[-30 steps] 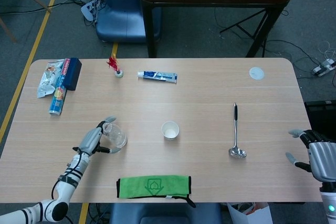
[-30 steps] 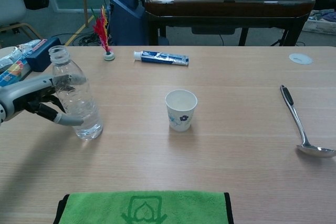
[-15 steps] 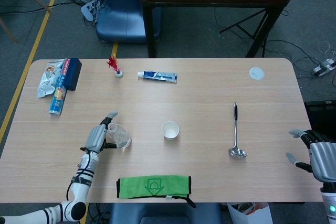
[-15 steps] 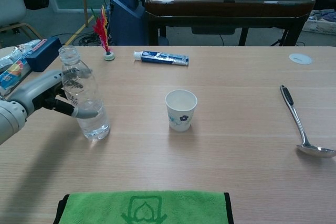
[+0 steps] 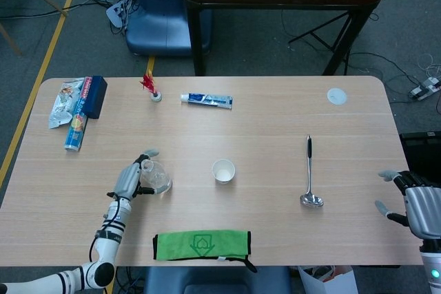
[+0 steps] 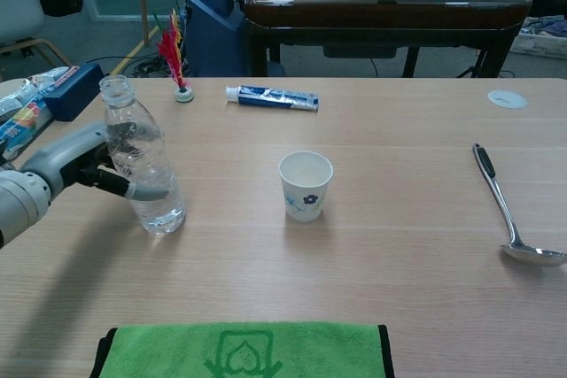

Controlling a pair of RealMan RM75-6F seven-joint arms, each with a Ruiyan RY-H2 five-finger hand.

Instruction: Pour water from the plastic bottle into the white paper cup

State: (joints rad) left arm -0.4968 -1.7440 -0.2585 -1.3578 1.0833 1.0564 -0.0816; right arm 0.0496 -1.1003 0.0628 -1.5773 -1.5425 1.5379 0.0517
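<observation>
A clear, uncapped plastic bottle [image 6: 142, 161] stands upright on the table left of centre, with some water in its lower part; from above it shows as [image 5: 157, 178]. My left hand [image 6: 84, 165] is starting to close on it from the left side, fingers around its body, seen from the head as [image 5: 131, 178]. The white paper cup [image 6: 305, 185] with a small flower print stands upright and open at the table's middle [image 5: 223, 170], well right of the bottle. My right hand [image 5: 413, 204] hovers open off the table's right edge, holding nothing.
A green cloth [image 5: 201, 245] lies at the near edge. A metal ladle [image 5: 309, 177] lies to the right. A toothpaste tube [image 5: 207, 100], a red shuttlecock [image 5: 150, 86], a dark box with snack packs [image 5: 81, 105] and a white lid [image 5: 336, 96] sit farther back.
My left hand has begun to close around the bottle and shifted it slightly right toward the cup; in the last half second it hardly moved. The right hand stayed still.
</observation>
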